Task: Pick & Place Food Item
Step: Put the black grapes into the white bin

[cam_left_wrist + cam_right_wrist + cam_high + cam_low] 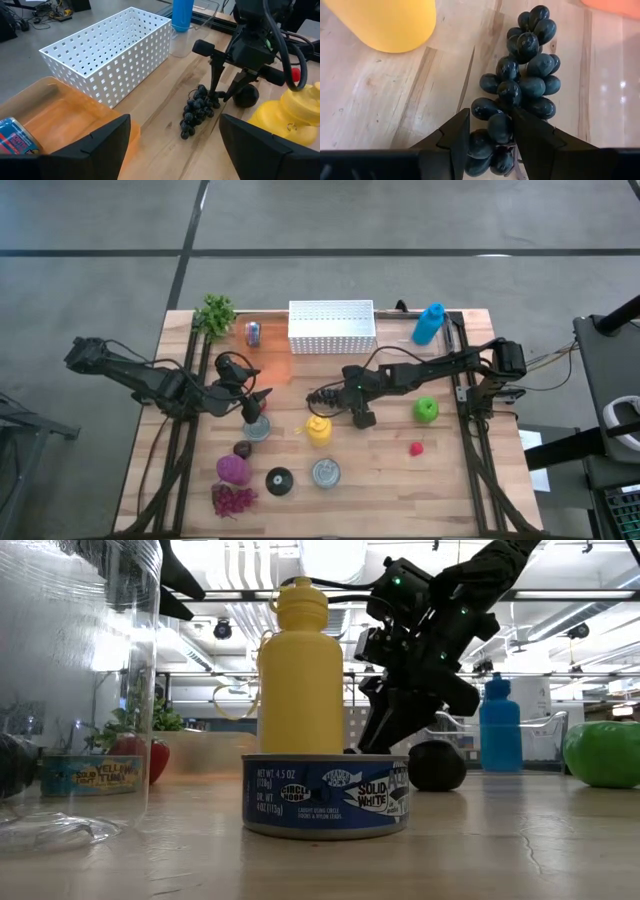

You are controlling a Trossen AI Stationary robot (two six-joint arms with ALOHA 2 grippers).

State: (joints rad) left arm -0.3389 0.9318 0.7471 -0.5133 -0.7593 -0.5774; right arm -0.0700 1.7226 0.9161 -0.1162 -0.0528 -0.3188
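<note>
Right gripper: the right gripper (489,131) stands over the bunch of dark grapes (519,85) at table centre; its two dark wedge-shaped fingers straddle the stem end with grapes between them, pads touching fruit — whether they are pressed tight I cannot tell.
Grapes: glossy blue-black ovals in a tapering cluster, lying flat on the pale wood-plank table (450,470), at about 12 o'clock from the yellow bottle (319,429) in the high view.
Left gripper: the left gripper (172,142) hovers at table left with fingers spread wide, nothing between them.
High view only: the whole layout — green apple (426,410) at 3 o'clock of centre, small red fruit (416,448) below it, leafy greens (215,313) at the 11 o'clock corner, blue bottle (429,324) at 1 o'clock, the grapes themselves only a dark smudge (322,394).
Left wrist and high views: the white perforated basket (107,52) with its grid of square holes, and a translucent orange bin (55,117) holding a blue can (17,140).
Low view only: a round tuna tin (326,796) with a printed blue label in front of the smooth matte bottle, and a clear plastic cup (70,680).
</note>
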